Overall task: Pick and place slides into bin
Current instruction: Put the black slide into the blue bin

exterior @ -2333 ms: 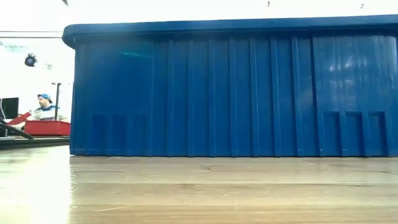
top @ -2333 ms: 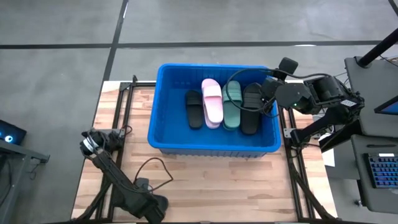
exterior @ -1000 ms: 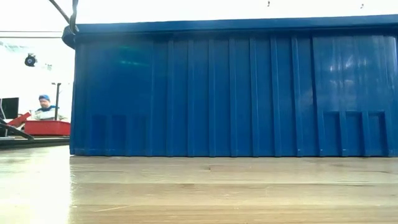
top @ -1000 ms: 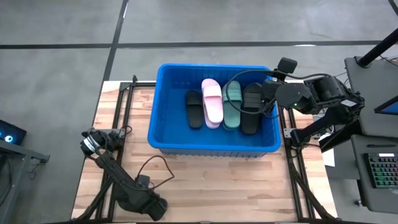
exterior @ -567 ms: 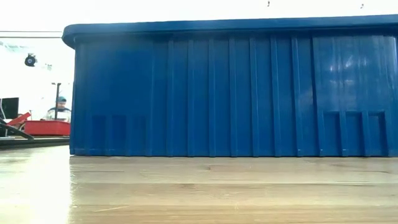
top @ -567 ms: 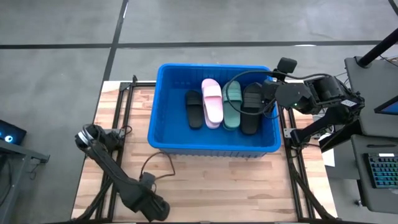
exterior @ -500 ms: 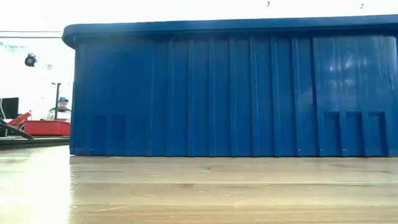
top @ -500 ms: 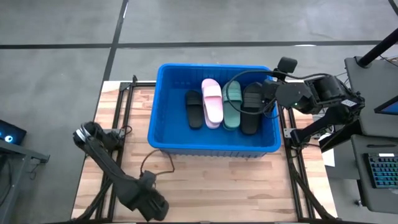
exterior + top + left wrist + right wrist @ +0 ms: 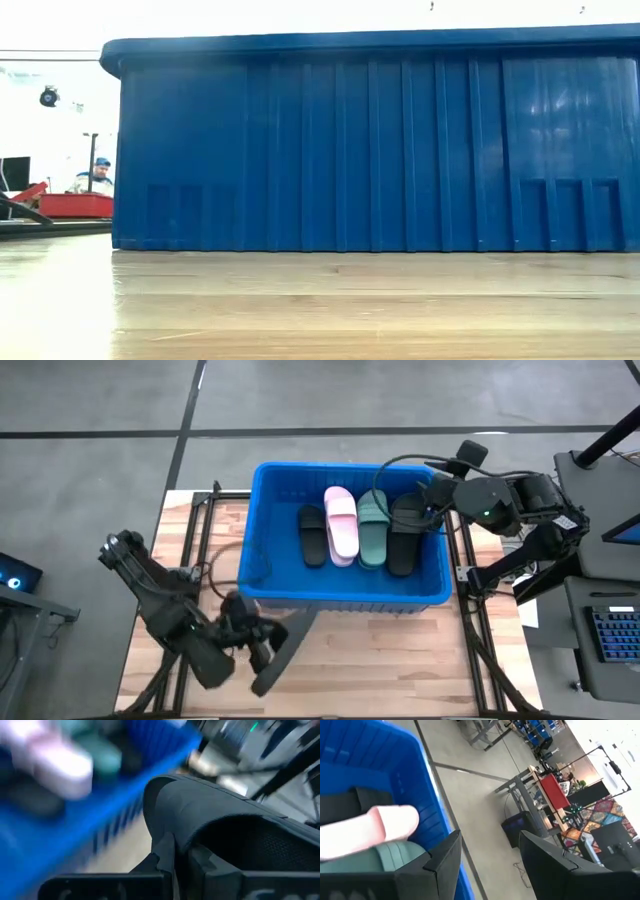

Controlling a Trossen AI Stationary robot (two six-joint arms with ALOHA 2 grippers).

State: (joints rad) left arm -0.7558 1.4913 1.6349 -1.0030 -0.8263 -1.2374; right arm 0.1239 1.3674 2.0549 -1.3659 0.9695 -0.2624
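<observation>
The blue bin (image 9: 262, 510) stands in the middle of the wooden table; its near wall (image 9: 370, 140) fills the low view. Inside lie several slides side by side: a black one (image 9: 312, 535), a pink one (image 9: 342, 525), a green one (image 9: 373, 530) and another black one (image 9: 403, 538). In front of the bin's near left corner my left gripper (image 9: 268, 646) is shut on a further dark slide (image 9: 285, 655). My right gripper (image 9: 430, 502) hangs open over the bin's far right corner with nothing between its fingers (image 9: 442, 857). My left gripper pinches an edge of the dark slide (image 9: 172, 837) between its two fingers (image 9: 162, 857); the picture is blurred, so which edge cannot be told. The slide's wide strap (image 9: 210, 807) arches just beyond the fingers. The slide slants from the gripper; no part shows on the table in the low view.
Bare wood (image 9: 390, 660) lies between the bin and the table's near edge. Metal frame rails (image 9: 190, 530) run along both sides of the table. Far behind the table, in the low view, a person (image 9: 97, 176) sits by a red object (image 9: 75, 205).
My left gripper has risen from the table's near edge and swung toward the bin's near left corner, turning from pointing down to a slant. It now carries a dark slide that did not show in the earlier frames.
</observation>
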